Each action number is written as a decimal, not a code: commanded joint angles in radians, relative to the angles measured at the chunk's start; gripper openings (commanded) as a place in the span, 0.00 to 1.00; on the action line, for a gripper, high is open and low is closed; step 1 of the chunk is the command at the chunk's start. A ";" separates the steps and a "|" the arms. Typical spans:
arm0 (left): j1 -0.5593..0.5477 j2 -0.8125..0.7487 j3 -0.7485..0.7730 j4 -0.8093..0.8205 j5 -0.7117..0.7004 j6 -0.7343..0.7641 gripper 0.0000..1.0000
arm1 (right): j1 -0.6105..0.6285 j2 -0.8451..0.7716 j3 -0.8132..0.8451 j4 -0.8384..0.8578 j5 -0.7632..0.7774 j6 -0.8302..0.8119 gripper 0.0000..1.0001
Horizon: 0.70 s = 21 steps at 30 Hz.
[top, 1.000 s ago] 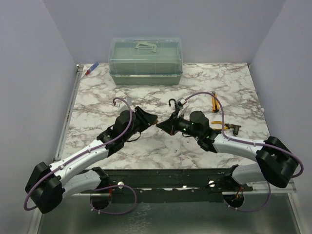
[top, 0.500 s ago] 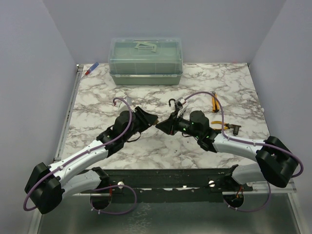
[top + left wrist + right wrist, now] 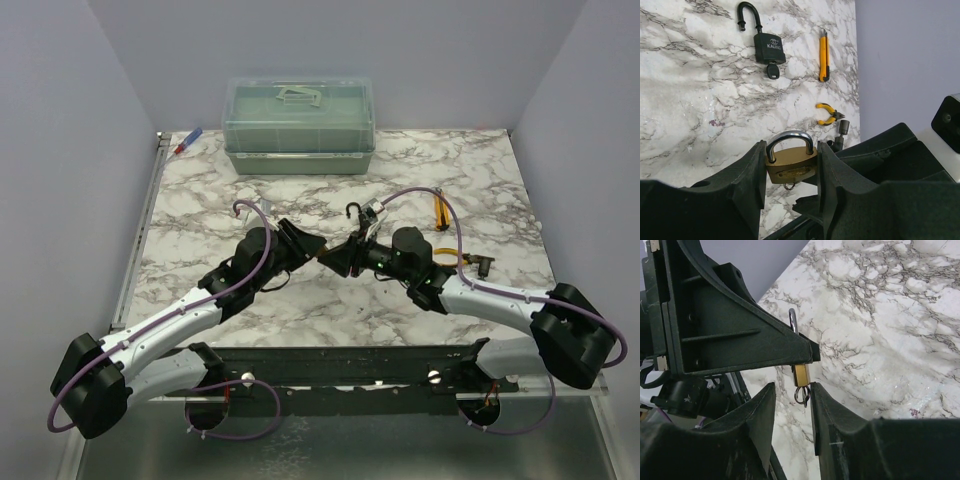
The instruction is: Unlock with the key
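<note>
Brass-bodied, the small padlock [image 3: 790,167] is clamped in the left gripper [image 3: 791,156], the right gripper [image 3: 791,390] holding its jaws parted around a metal loop [image 3: 802,394] beneath it, the key [image 3: 772,73] sitting in the black padlock [image 3: 769,47] well apart; turning seems in hand, needing a firm pinch first

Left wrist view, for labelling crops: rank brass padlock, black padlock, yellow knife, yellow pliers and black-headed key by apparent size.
1. brass padlock and black padlock: about alike; the brass one is nearer the camera.
2. yellow knife
3. yellow pliers
4. black-headed key

"KAUNG" on black padlock [image 3: 769,47]
</note>
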 commanded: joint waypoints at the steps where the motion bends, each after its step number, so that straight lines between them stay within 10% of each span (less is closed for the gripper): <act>1: -0.005 -0.019 0.015 0.021 0.009 0.011 0.03 | -0.002 -0.031 -0.002 -0.013 0.028 0.005 0.40; 21: -0.005 -0.017 0.023 0.020 0.012 0.009 0.02 | -0.002 -0.022 -0.011 -0.041 0.030 -0.012 0.30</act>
